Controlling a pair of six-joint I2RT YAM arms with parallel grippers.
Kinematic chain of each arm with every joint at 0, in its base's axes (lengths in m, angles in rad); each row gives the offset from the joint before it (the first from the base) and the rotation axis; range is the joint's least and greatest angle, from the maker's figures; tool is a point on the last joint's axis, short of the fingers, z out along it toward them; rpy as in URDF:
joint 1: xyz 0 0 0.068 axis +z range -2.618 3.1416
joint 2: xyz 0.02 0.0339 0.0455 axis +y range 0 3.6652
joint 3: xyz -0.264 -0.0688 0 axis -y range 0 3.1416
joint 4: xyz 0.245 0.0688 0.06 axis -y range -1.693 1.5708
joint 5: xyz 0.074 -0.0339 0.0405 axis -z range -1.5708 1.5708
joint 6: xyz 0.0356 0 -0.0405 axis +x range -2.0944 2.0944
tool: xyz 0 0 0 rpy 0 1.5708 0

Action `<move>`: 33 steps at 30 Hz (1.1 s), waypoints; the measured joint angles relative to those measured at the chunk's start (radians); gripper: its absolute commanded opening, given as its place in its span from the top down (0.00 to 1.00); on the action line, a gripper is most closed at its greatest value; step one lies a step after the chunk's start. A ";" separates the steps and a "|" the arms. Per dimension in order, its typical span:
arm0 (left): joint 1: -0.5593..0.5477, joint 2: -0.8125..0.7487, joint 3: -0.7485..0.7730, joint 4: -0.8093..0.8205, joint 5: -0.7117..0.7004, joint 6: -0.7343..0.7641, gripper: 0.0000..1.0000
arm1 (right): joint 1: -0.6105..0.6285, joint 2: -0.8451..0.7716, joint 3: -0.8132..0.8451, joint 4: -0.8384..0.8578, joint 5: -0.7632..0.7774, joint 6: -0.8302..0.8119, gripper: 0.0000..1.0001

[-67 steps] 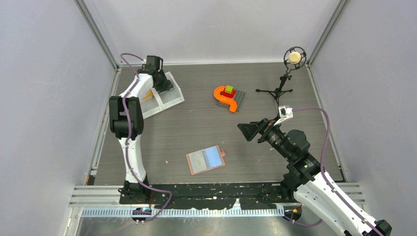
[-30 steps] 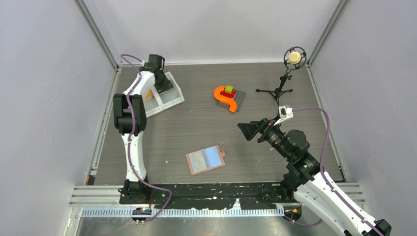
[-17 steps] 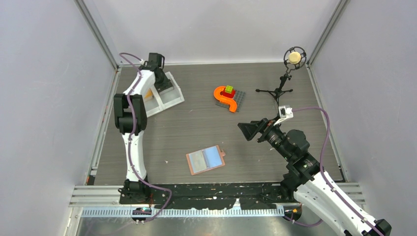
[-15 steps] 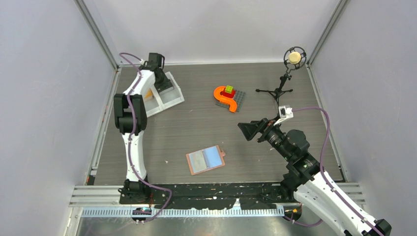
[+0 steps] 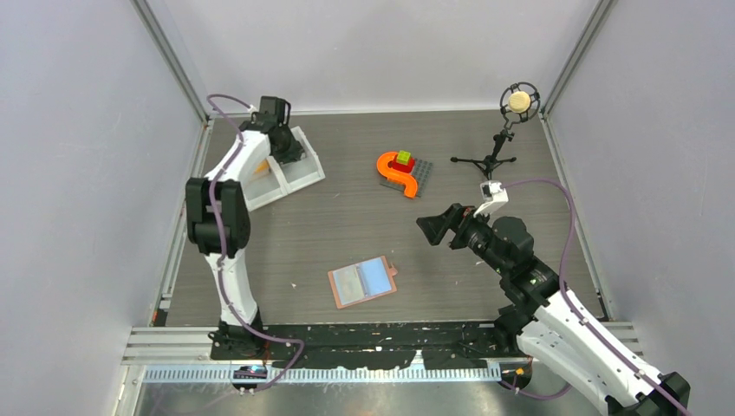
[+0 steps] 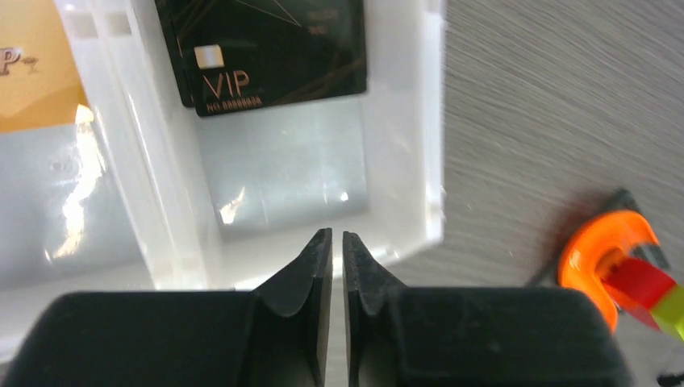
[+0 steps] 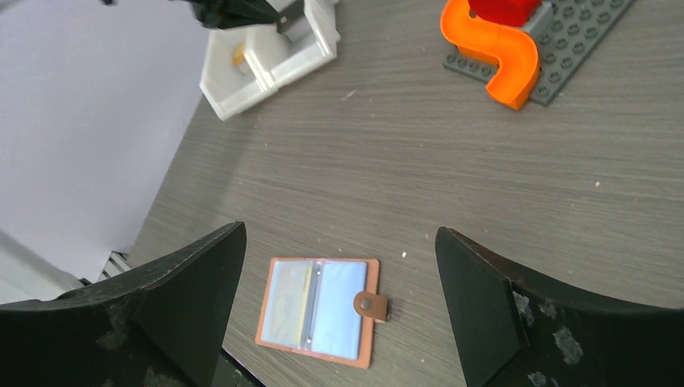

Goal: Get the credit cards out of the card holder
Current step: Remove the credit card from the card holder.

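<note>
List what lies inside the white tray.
A black VIP card lies in one compartment of the tray, a gold card in the other. The edge of a second black card shows beneath the VIP card.

The black card (image 6: 266, 56) reads "VIP"; the digits beneath blur; the gold card (image 6: 32, 64) shows "P".

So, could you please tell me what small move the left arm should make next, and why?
Probably lift the left gripper clear of the white tray: the black card lies inside, and the nearly closed jaws hold nothing.
</note>
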 measured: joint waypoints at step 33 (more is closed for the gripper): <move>-0.058 -1.347 -0.847 -0.231 0.214 0.230 0.00 | 0.562 0.571 0.222 -0.153 0.284 0.119 0.26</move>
